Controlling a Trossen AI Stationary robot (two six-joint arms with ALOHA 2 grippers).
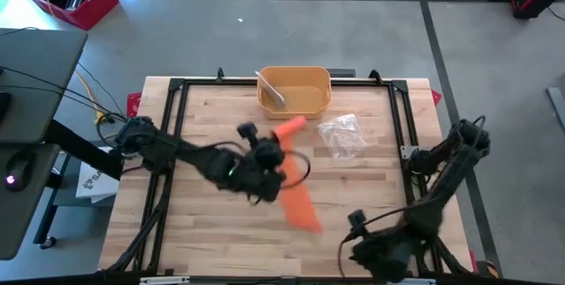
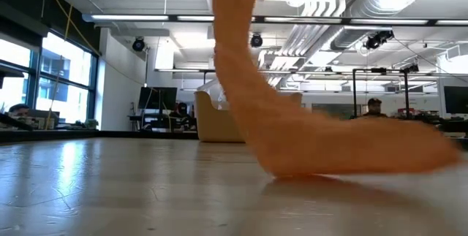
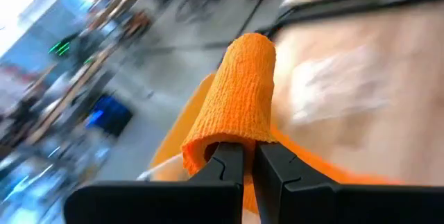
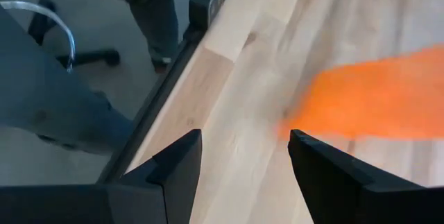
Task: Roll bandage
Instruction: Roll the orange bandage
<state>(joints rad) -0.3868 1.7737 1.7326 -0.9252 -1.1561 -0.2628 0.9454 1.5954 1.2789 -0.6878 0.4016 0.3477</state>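
The right gripper waited at the table's near edge, its fingers partly open and empty. Mid-table, the left gripper was closed on the orange bandage; its wrist view and the high view showed the rolled end, while the low view showed the tail lying on the wood. Behind stood a yellow bin.

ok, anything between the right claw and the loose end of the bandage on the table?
Nothing visible. The right claw is open over bare wood, with the flat tail of the orange bandage just ahead. The left claw is shut on the rolled end, lifted off the table.
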